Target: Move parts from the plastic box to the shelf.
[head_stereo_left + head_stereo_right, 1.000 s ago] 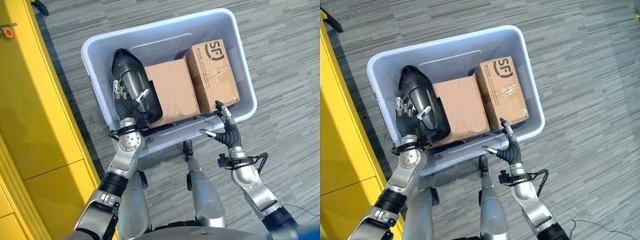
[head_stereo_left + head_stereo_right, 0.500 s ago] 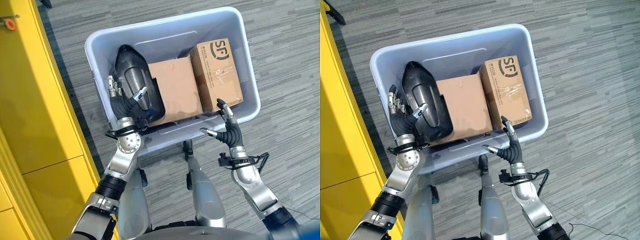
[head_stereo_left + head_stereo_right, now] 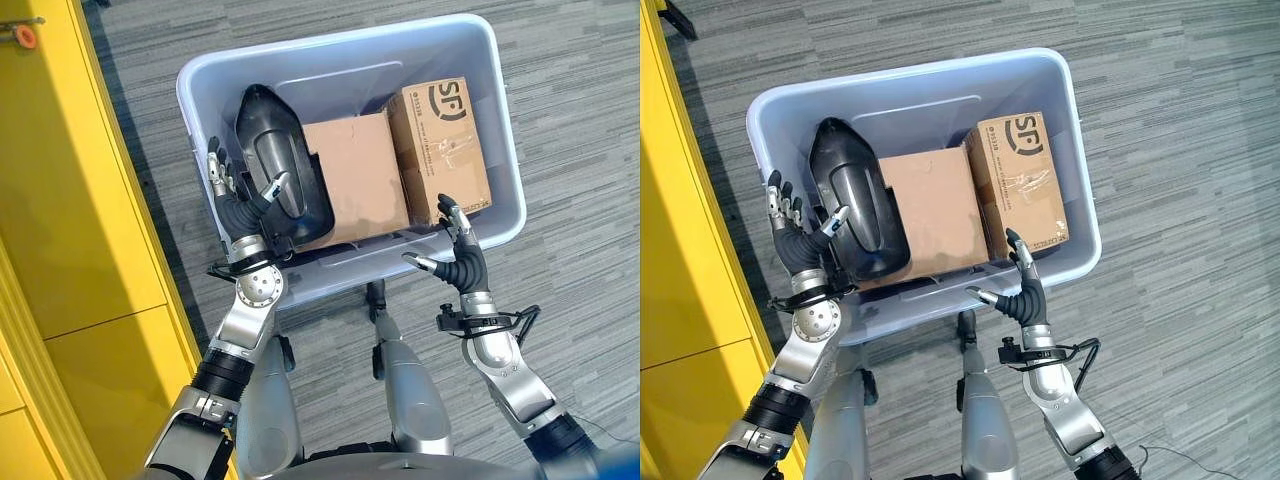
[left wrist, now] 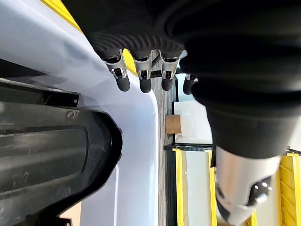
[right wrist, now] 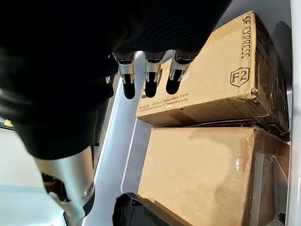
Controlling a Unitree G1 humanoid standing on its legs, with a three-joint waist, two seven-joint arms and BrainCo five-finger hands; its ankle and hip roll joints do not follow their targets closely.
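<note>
Left eye view: black part in plastic box, beside left hand.

Silver-grey arms, dark ribbed wrist covers, left hand, right hand, silver fingers with dark tips

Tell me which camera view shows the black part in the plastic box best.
The right eye view: the black part shows whole, lying beside the plain cardboard box. The left eye view matches, with the left hand against it. The left wrist view shows one close-up edge; the right wrist view, a corner.
</note>
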